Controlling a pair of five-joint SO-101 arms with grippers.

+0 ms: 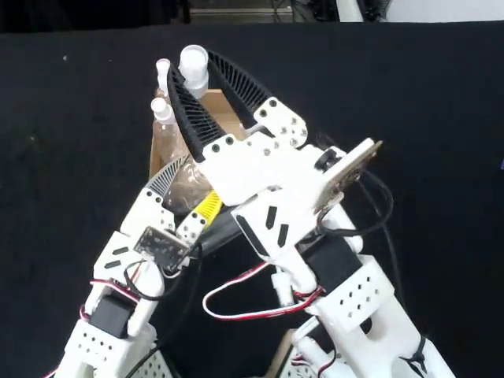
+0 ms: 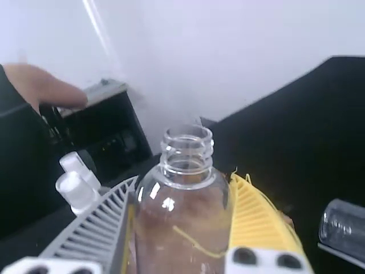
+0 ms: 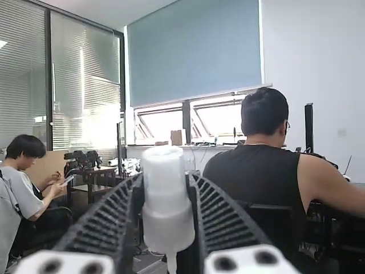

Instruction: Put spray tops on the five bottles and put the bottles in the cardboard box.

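— Clear plastic, bare at the neck: that is the bottle [image 2: 187,151] in my left gripper [image 2: 182,191]. It stands upright, clamped at the shoulders between the grey and yellow fingers [image 2: 256,220].

— And your other side?

— My right gripper [image 3: 164,178] is closed around a white spray top [image 3: 167,208]. It is pinched by the barrel, with the jaws no wider than the cap.

— Where does that put everything?

— Both are raised over the cardboard box [image 1: 224,110], which sits toward the far edge of the surface [image 1: 409,94]. The capped bottles [image 1: 161,110] stand at the box's far left corner. From the high view, the top hangs beyond the open neck, not above it.

— So what makes this step go well?

— I'd bring the top straight over the mouth before lowering it, so its stem goes in first. I'd keep the left grip firm so the bottle can't tip or spin. Then I'd press and twist squarely, because a tilted cap would likely jam on the threads.
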